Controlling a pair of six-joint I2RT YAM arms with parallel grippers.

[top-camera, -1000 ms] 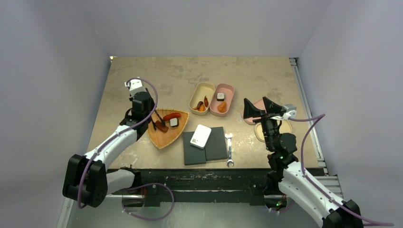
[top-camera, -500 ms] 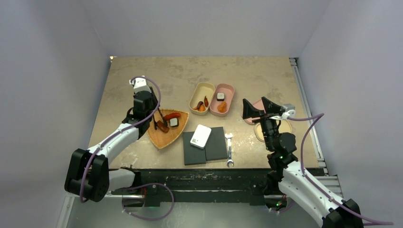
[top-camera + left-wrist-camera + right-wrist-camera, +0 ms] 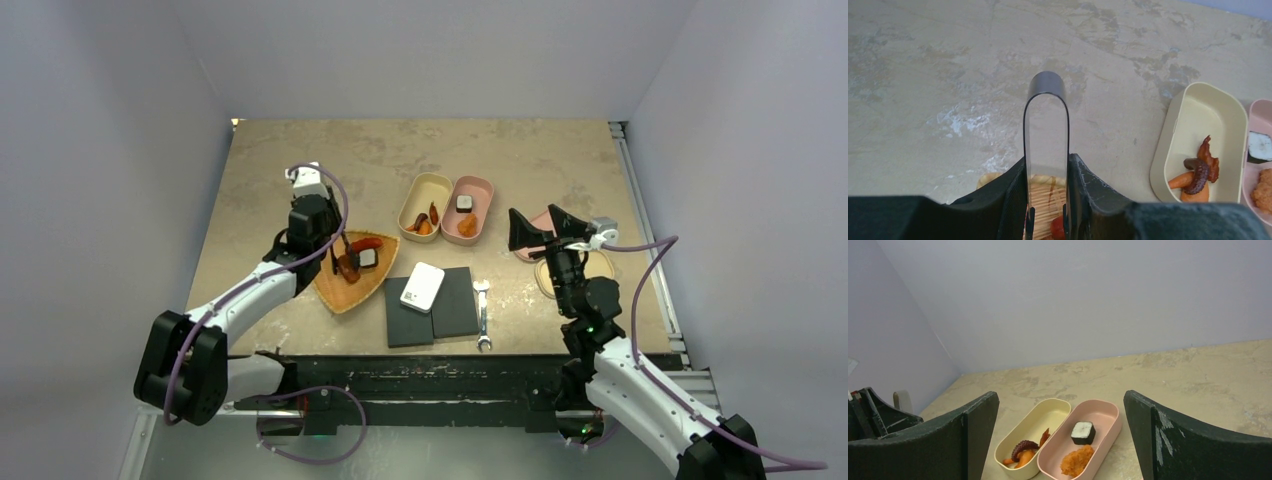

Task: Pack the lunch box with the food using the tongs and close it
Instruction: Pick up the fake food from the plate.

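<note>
Pinching 1 tongs (image 3: 1046,82) w/ L gripper (image 3: 1047,200); R gripper (image 3: 1060,407) wide open, empty; 2 boxes (image 3: 425,203).

We take this for robotics lab test cell: plain pale walls (image 3: 420,50) box in mottled tabletop (image 3: 400,150); aluminium rail (image 3: 648,230) along right edge; left arm (image 3: 250,295), right arm (image 3: 620,370) trailing purple cables (image 3: 645,246).

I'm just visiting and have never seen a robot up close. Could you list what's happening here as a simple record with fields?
Left claw: shut on the tongs, tips down over the woven tray
Right claw: open, empty, raised
Woven tray: holds a few food pieces
Yellow box: open, orange and brown pieces inside
Pink box: open, sushi roll and orange crumbed piece inside
</note>
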